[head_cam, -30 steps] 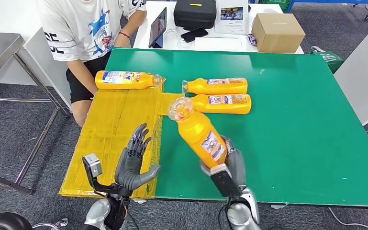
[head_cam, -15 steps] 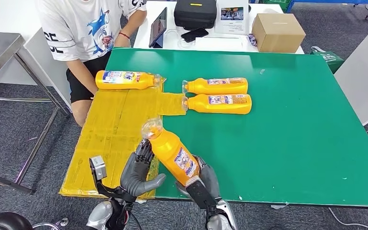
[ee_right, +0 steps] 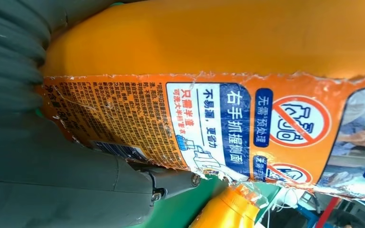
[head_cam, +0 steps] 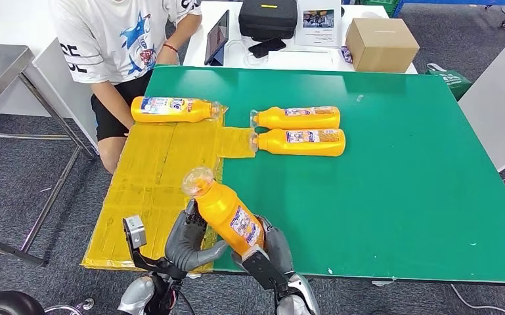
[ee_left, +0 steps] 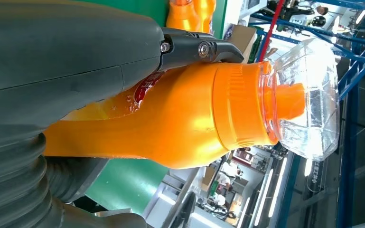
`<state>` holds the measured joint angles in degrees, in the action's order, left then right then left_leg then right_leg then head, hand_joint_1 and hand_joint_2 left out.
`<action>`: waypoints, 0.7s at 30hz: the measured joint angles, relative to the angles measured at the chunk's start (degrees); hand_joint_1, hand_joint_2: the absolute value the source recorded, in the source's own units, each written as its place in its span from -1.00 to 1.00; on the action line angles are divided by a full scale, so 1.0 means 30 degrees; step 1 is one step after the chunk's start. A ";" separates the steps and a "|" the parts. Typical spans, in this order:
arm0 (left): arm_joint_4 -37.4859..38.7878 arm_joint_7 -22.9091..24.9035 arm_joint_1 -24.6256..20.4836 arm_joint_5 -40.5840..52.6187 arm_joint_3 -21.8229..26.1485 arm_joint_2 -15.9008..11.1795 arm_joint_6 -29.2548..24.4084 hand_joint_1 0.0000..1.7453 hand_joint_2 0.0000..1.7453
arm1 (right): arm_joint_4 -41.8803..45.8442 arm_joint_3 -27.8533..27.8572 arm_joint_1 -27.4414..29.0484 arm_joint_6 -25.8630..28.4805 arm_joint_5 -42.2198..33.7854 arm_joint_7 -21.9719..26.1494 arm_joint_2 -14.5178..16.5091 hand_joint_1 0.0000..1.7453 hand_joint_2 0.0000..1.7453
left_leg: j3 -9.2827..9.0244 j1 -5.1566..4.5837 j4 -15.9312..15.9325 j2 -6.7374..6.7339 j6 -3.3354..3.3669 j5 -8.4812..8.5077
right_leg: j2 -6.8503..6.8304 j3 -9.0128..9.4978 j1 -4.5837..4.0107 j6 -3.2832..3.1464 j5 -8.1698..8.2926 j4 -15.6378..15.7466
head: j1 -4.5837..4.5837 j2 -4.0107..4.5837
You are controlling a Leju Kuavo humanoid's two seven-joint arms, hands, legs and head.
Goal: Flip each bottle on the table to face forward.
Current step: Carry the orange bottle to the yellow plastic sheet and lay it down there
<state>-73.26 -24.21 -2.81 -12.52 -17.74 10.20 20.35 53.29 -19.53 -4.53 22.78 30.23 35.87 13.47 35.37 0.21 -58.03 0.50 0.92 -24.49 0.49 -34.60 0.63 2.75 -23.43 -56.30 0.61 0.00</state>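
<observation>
My right hand (head_cam: pixel 272 246) grips an orange bottle (head_cam: pixel 226 213) by its lower half, above the table's front edge. The bottle tilts up and to the left, with its clear cap (head_cam: pixel 197 180) highest and its label turned towards me. My left hand (head_cam: pixel 185 236) is against the bottle's left side, fingers straight up and thumb reaching under it. In the left wrist view the bottle (ee_left: pixel 185 123) lies along that hand (ee_left: pixel 66 61). The right wrist view shows the torn label (ee_right: pixel 209 123) beside my right hand (ee_right: pixel 52 180). Three more orange bottles lie flat: one (head_cam: pixel 171 109) at the far left, two (head_cam: pixel 299 118) (head_cam: pixel 302 142) mid-table.
A yellow sheet (head_cam: pixel 151 170) covers the left part of the green table (head_cam: pixel 400 164). A person (head_cam: pixel 125 39) sits at the far left corner. Behind the table stand a cardboard box (head_cam: pixel 381 42) and a black case (head_cam: pixel 267 16).
My right hand has carried the bottle left and towards me, from mid-table to the front edge, until it met the raised left hand. The three lying bottles have not moved.
</observation>
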 joint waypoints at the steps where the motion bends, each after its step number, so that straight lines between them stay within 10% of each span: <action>1: 0.0044 0.0040 -0.0026 -0.0015 -0.0020 -0.0035 0.0002 -1.00 1.00 | -0.0039 -0.0038 -0.0030 -0.0055 0.0000 -0.0006 0.0002 1.00 1.00 | 0.0000 0.0000 0.0000 0.0000 0.0000 0.0000 | 0.0000 0.0000 0.0000 0.0000 0.0000 0.0000 | 0.0000 0.0000; 21: 0.1867 0.0179 -0.0490 -0.0486 0.0244 -0.0266 -0.0235 -1.00 1.00 | -0.1287 -0.2482 -0.0588 -0.1268 0.0658 -0.0430 0.0166 1.00 1.00 | 0.0011 -0.0001 0.0000 -0.0006 0.0000 0.0000 | 0.0003 -0.0019 0.0001 -0.0002 -0.0001 0.0001 | 0.0000 0.0000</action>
<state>-67.66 -23.67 -4.28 -13.98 -17.01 9.40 19.65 49.43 -26.98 -6.29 18.97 32.20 34.58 13.97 35.41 0.21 -58.03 0.48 0.92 -24.49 0.50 -34.66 0.63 2.75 -23.43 -56.30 0.61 0.00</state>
